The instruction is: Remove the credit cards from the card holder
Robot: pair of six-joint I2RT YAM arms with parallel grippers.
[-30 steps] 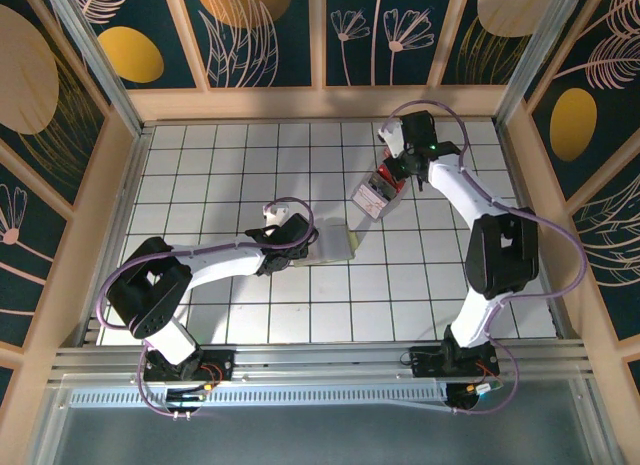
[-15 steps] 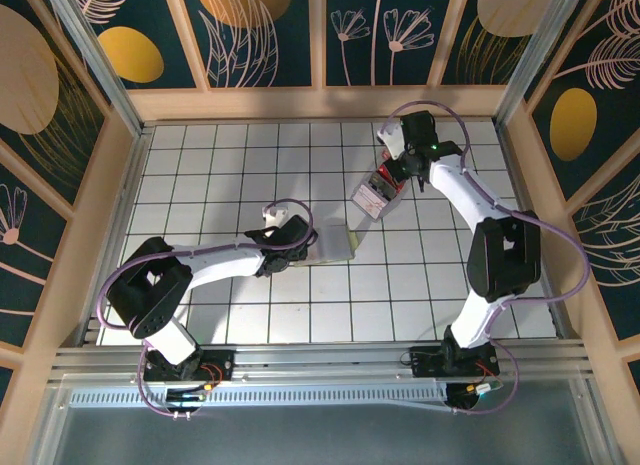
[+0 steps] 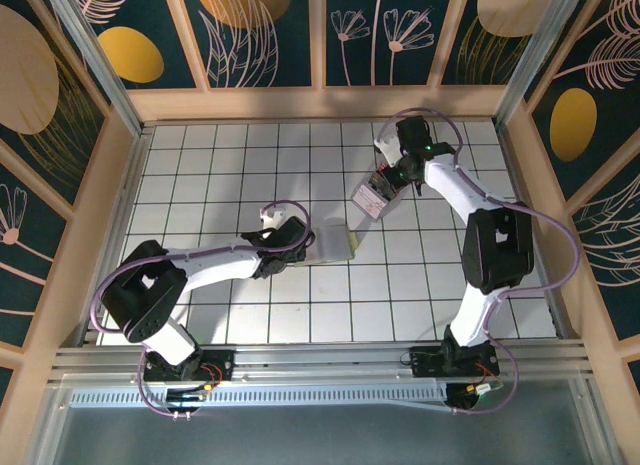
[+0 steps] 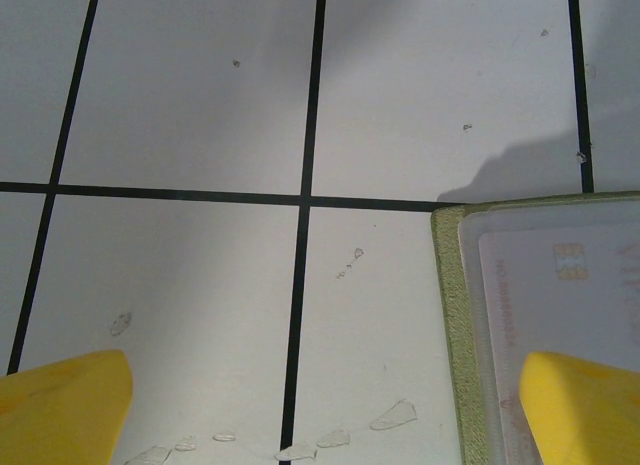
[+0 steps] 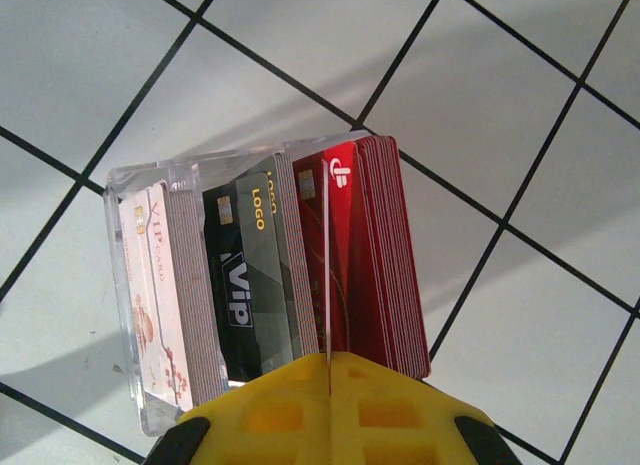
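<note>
The closed right gripper point(image 5: 328, 365) has barely moved; the card holder point(image 4: 455, 325), at the spread left gripper's point(image 4: 320, 395) right finger point(image 4: 585, 410), is judged light, stiff, best pinched edgewise.

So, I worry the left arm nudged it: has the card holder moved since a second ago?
No. In the top view the card holder covers the same squares of the tiled table as before.

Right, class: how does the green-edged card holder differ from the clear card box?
The card holder is clear with a green edge, the box clear all over. The card holder shows one pale chip card; the box holds three thick stacks, white, black and red. Both rest on the tiled table.
</note>
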